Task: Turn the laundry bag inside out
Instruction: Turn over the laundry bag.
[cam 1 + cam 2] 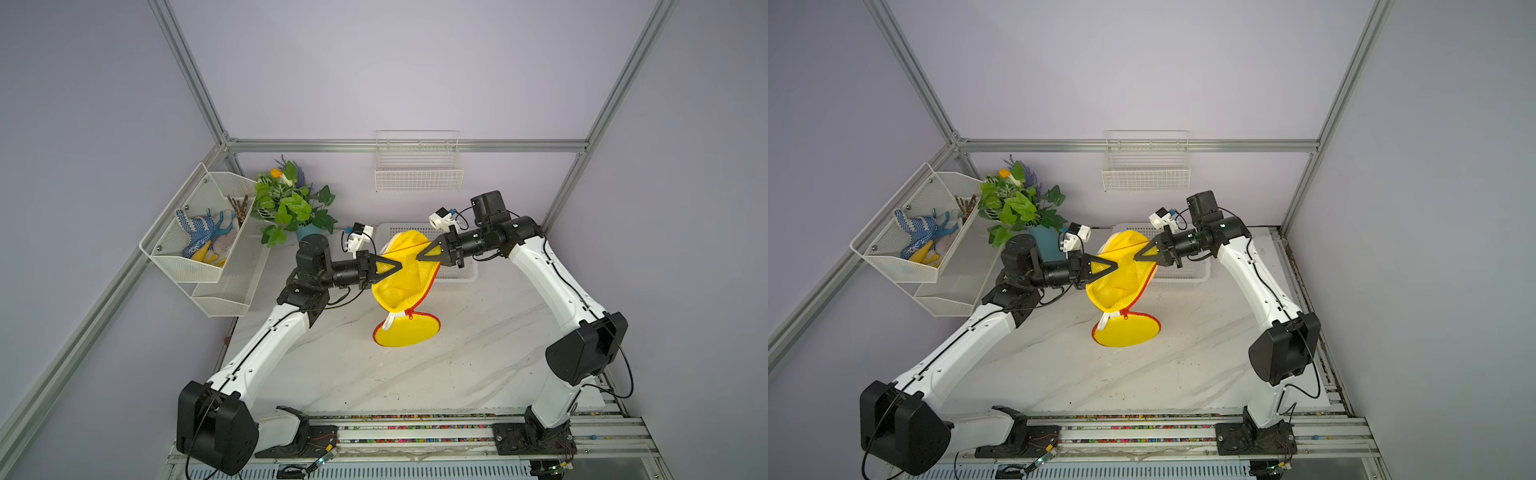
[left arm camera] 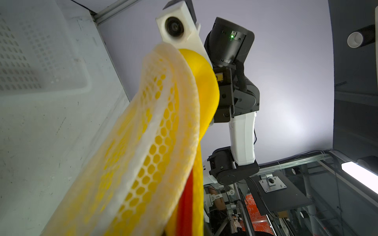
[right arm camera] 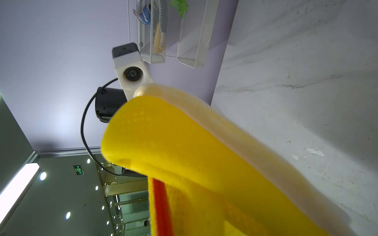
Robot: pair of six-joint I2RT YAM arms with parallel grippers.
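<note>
Above table (image 1: 415, 374), laundry bag (image 1: 399, 291), green exit sign (image 3: 78, 169)

Matt mesh-cloth laundry bag (image 1: 400, 291)

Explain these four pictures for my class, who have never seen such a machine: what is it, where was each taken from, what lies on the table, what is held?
It is a robot with two arms, each ending in a two-fingered gripper. Two pictures look down from overhead, side by side; the other two come from cameras on the wrists, close to the cloth. The left gripper and right gripper both pinch the top of a yellow mesh laundry bag, holding it up; its round lower flap hangs above the marble table. Behind it sits a white plastic basket, with a potted plant nearby.
</note>
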